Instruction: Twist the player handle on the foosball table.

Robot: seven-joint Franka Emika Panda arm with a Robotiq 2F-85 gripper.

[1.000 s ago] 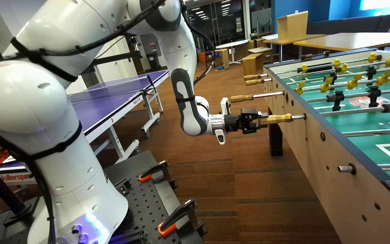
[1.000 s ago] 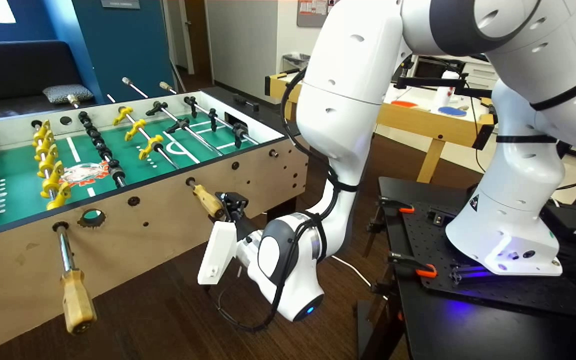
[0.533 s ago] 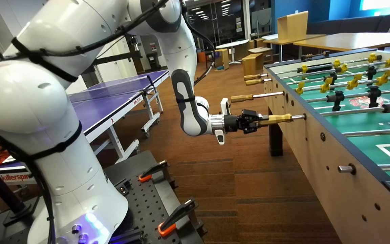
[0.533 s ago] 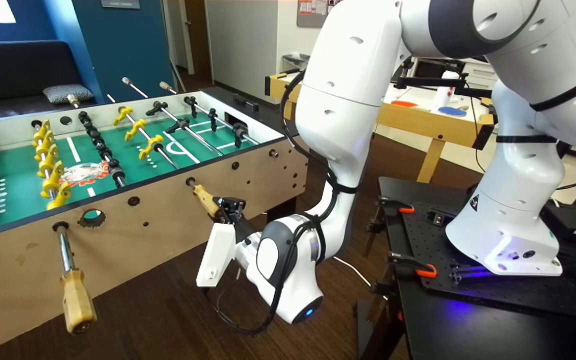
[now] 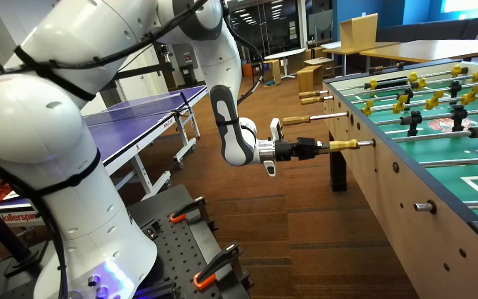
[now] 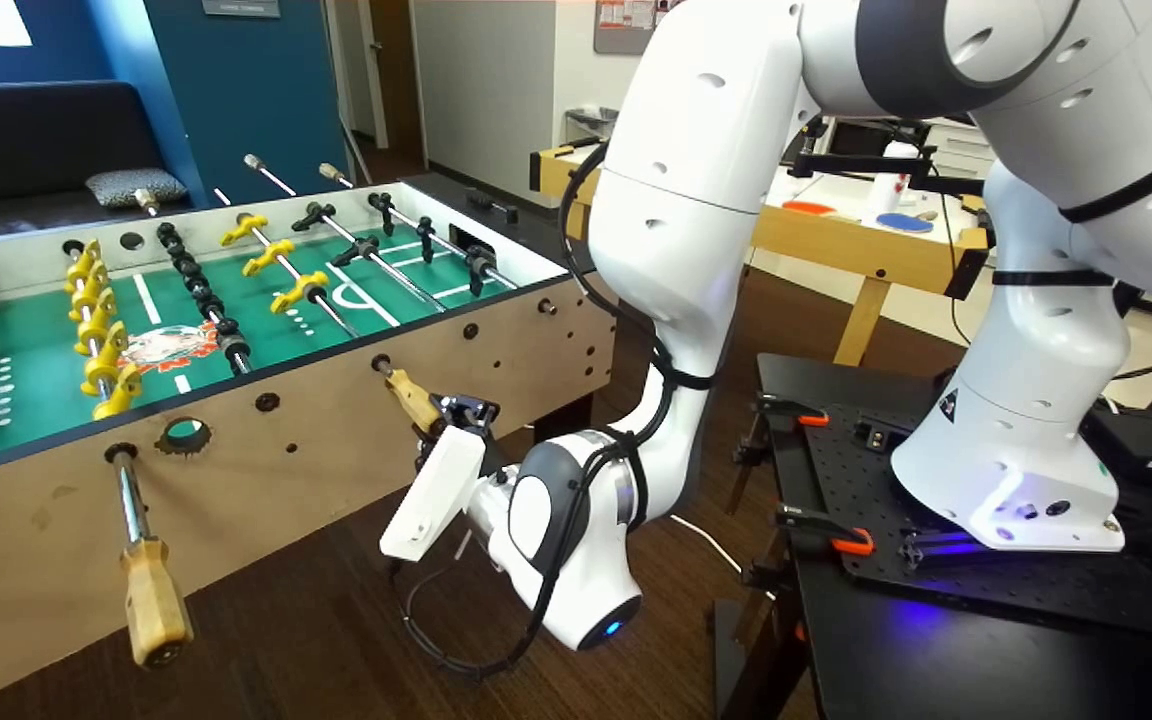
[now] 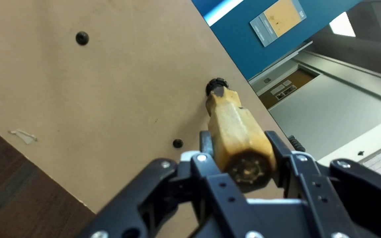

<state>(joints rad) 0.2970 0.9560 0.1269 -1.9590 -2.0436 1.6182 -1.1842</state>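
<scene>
Brown carpet [image 5: 255, 232] is spread below the gripper [image 7: 241, 142], and a purple ping-pong table [image 5: 139, 122] is seen well apart from it. The wooden player handle [image 5: 342, 145] is clamped between the gripper's jaws, touched on both sides. Ahead of them, its steel rod [image 5: 366, 143] is set into the side of the foosball table [image 5: 388, 187].

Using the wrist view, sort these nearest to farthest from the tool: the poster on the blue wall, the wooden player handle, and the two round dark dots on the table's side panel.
1. Wooden player handle: gripped by the tool.
2. Lower dark dot: on the side panel, left of the tool.
3. Upper dark dot: same panel, top left.
4. Poster: beyond the panel, upper right.
</scene>
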